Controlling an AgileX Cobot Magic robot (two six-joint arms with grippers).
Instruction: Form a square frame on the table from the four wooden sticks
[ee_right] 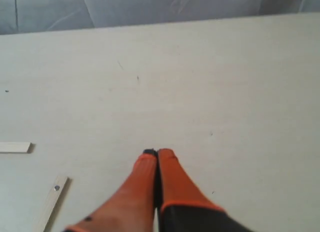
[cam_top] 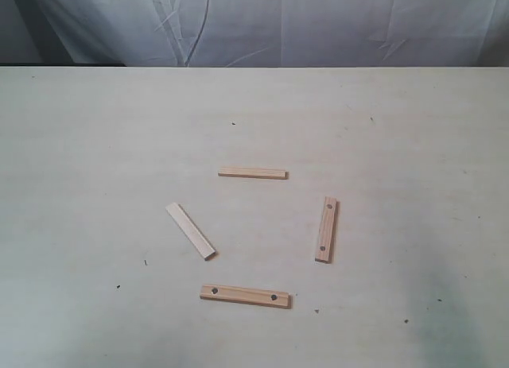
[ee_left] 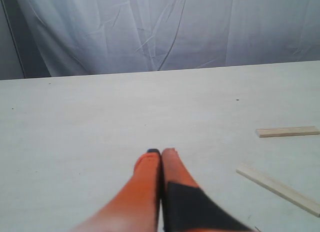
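Note:
Four wooden sticks lie apart on the table (cam_top: 95,161), corners not touching. A plain stick (cam_top: 253,173) lies level at the back. Another plain stick (cam_top: 191,230) slants at the left. A holed stick (cam_top: 326,229) stands nearly lengthwise at the right, and a second holed stick (cam_top: 245,295) lies level at the front. No arm shows in the exterior view. My left gripper (ee_left: 161,153) is shut and empty above bare table, with the two plain sticks (ee_left: 287,132) (ee_left: 278,188) off to its side. My right gripper (ee_right: 157,153) is shut and empty, a holed stick (ee_right: 50,202) beside it.
A white cloth backdrop (cam_top: 262,22) hangs behind the table's far edge. Tiny dark specks (cam_top: 145,262) dot the tabletop. Bare table stretches on all sides of the sticks.

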